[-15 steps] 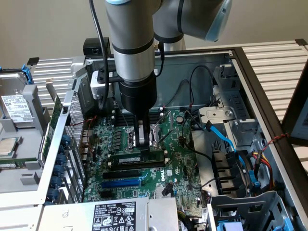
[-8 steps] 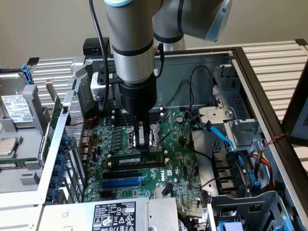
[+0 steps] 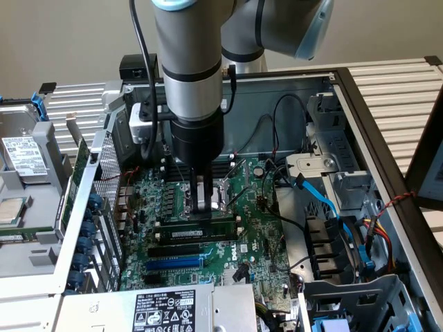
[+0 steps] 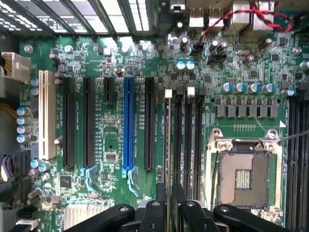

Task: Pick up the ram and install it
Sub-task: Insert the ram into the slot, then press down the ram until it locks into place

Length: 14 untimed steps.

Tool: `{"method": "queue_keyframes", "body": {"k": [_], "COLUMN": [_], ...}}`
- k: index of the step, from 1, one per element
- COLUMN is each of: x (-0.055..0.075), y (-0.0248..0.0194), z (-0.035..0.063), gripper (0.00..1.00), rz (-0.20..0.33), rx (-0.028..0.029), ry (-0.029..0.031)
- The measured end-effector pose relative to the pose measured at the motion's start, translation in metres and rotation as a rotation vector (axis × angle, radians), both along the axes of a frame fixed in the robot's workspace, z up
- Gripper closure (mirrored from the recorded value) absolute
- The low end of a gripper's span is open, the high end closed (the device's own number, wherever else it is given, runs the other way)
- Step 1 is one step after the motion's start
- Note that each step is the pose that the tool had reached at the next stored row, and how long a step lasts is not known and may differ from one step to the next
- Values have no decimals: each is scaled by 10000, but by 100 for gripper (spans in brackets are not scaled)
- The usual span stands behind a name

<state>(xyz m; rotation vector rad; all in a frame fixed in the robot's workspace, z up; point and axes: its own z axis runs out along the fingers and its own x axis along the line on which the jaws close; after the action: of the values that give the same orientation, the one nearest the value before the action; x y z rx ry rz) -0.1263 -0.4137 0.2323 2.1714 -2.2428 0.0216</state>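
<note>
The ram [image 3: 197,225] is a long dark-green stick standing on edge in a black memory slot on the motherboard [image 3: 256,242], next to the CPU socket [image 3: 223,188]. My gripper [image 3: 203,207] points straight down onto the middle of its top edge. In the wrist view the ram [image 4: 167,145] runs edge-on away from my gripper [image 4: 170,205]. The fingers [image 4: 158,208] straddle the ram with a narrow gap on each side, so the gripper is slightly open. Empty memory slots [image 4: 187,140] with white end clips lie alongside it.
The open CPU socket [image 4: 244,176] lies beside the memory slots. A blue expansion slot [image 4: 128,125] and black slots are on the other side. Blue and black cables [image 3: 325,200] and a drive cage crowd the exterior view's right. The power supply [image 3: 163,311] is in front.
</note>
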Motion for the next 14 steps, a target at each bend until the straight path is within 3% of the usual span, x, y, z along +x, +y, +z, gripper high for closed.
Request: {"method": "queue_keyframes", "body": {"k": [1,2,4,8,14], "x": [0,0,0,0,0], "y": [0,-1,0,-1,-1], "z": [5,17,59,169,200], "gripper": [80,80,80,80,80], "rz": [0,0,1,0,0], "rx": [5,7,11,10,11], "ry": [129,199,269,294,295]}}
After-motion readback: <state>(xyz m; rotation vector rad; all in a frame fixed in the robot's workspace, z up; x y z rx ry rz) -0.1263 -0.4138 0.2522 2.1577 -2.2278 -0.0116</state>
